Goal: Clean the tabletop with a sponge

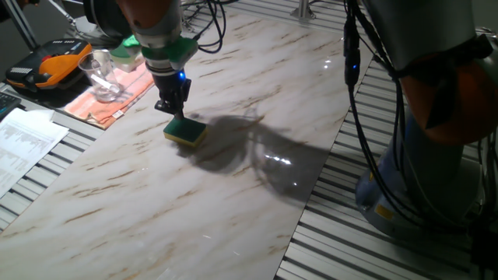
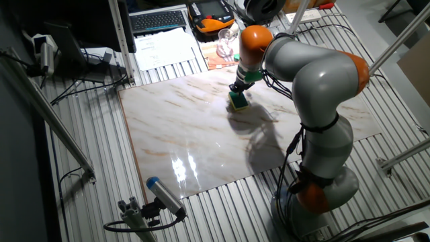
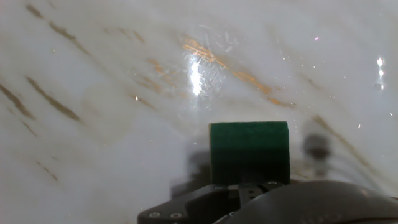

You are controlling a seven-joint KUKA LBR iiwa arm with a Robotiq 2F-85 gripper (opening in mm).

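Sponge (image 1: pixel 185 131): green top, yellow body, held just above the tabletop (image 1: pixel 233 194). Gripper (image 1: pixel 174 111): fingers closed on the sponge's top, arm overhead.

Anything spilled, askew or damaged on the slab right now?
Nothing stands out. The sponge hangs just above the tabletop, green side up, under the gripper. No spill or crack shows on the marble; the bright patches look like lamp glare. A glass stands upright on an orange cloth off the slab.
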